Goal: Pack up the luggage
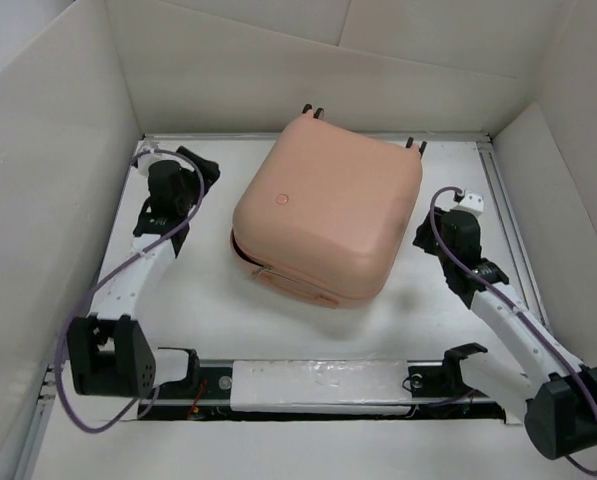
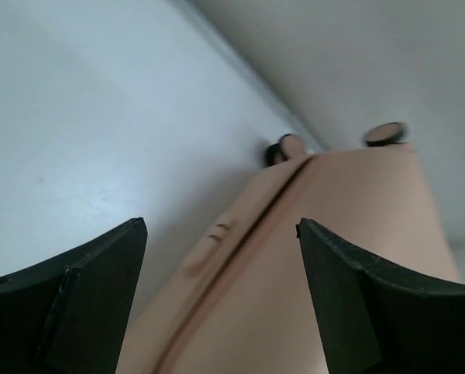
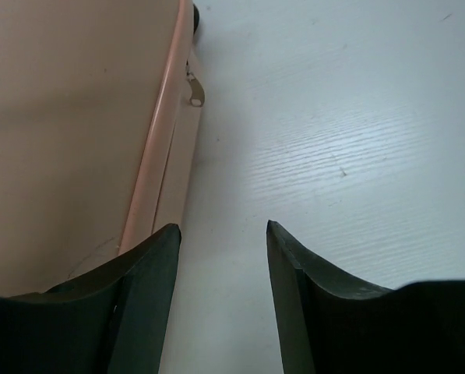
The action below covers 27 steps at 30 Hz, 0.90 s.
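The pale peach-pink luggage [image 1: 328, 215] lies shut on the white table, its caster wheels [image 1: 313, 110] pointing to the back wall. My left gripper [image 1: 206, 168] is open and empty just off its left side. In the left wrist view, the luggage [image 2: 318, 257] and its closing seam fill the gap between the fingers of that gripper [image 2: 220, 224]. My right gripper [image 1: 421, 238] is open and empty, close against the right side. In the right wrist view, that gripper [image 3: 223, 227] is over bare table beside the luggage [image 3: 68, 117], with a zipper pull [image 3: 195, 89] ahead.
White cardboard walls [image 1: 228, 60] box in the table on the left, back and right. A metal rail [image 1: 318, 385] with the arm bases runs along the near edge. Bare table [image 1: 208, 310] shows in front of the luggage.
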Each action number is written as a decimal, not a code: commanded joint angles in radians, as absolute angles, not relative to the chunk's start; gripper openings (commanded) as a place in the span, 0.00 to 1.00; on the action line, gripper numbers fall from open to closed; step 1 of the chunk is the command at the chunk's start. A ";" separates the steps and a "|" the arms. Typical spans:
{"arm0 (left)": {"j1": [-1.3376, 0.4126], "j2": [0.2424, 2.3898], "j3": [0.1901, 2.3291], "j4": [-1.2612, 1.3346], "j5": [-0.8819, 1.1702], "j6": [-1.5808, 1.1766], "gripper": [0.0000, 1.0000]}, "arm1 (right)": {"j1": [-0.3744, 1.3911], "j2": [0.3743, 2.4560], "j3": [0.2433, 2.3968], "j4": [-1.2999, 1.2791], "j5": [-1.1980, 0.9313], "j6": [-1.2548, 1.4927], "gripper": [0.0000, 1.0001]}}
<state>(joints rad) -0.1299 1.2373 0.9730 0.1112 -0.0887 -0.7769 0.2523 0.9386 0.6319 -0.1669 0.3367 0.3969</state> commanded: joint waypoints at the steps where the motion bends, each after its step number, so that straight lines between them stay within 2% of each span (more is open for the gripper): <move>1: -0.072 1.316 0.954 0.175 0.158 -0.825 0.74 | 0.232 1.000 0.621 -0.008 0.218 0.393 0.55; 4: -0.072 1.408 0.875 0.230 0.234 -0.879 0.66 | 0.232 1.119 0.636 0.073 0.134 0.393 0.50; 8: -0.139 1.396 0.709 0.396 0.242 -0.956 0.64 | 0.297 1.277 0.707 0.138 0.042 0.335 0.45; 10: -0.194 1.350 0.649 0.449 0.232 -0.972 0.61 | 0.365 1.327 0.759 0.152 0.022 0.322 0.44; 14: -0.268 1.211 0.387 0.616 0.245 -1.075 0.57 | 0.466 1.465 0.906 0.163 -0.044 0.295 0.44; 16: -0.325 1.140 0.336 0.617 0.210 -1.088 0.57 | 0.512 1.538 0.975 0.163 -0.069 0.273 0.43; 20: -0.591 0.898 0.241 0.552 0.063 -1.144 0.57 | 0.525 1.640 1.184 0.121 -0.175 0.259 0.43; 27: -0.984 0.648 0.137 0.444 -0.178 -1.299 0.56 | 0.482 1.804 1.484 -0.076 -0.276 0.227 0.48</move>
